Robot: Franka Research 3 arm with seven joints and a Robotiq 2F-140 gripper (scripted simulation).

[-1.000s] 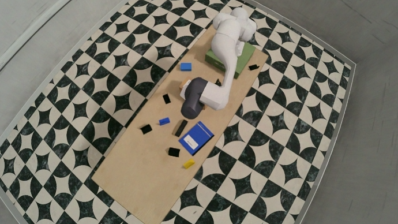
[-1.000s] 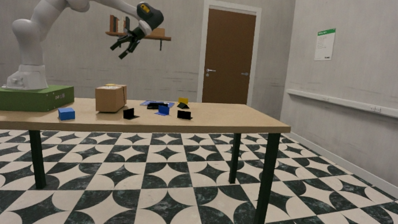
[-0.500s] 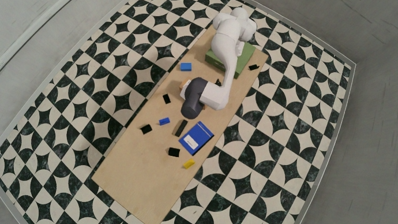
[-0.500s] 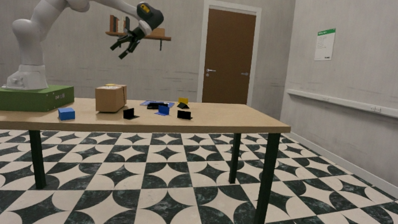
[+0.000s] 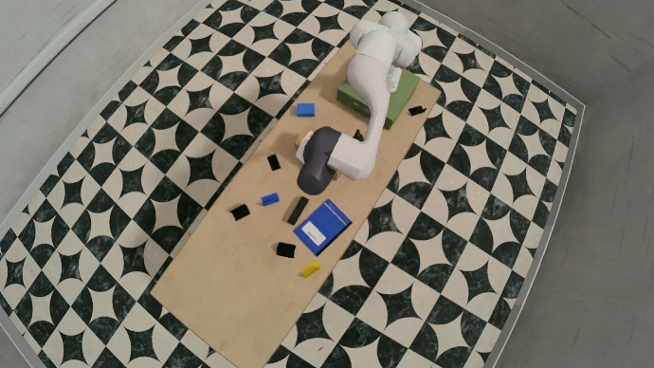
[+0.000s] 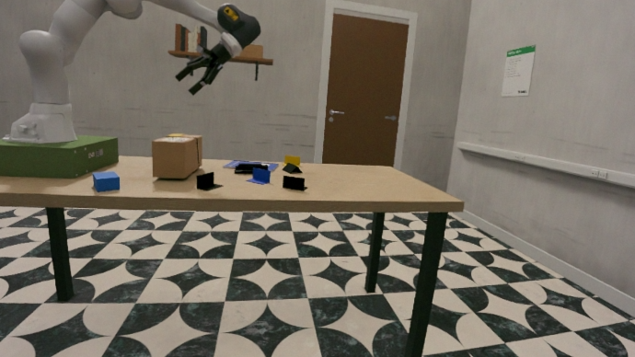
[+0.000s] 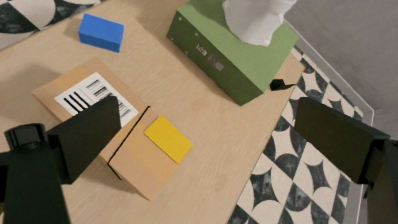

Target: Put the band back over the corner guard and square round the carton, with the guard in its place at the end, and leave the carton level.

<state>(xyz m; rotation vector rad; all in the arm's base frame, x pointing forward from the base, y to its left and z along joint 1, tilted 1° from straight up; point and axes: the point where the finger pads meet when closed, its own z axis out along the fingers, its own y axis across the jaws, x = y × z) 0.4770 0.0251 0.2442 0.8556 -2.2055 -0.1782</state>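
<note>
I'm high above the table, gripper spread wide and carrying nothing. The carton sits well below me. I'd come straight down slowly, line one finger up with the band, and not nudge the guard. That band is a thin dark line across the top, beside the flat yellow guard.
</note>
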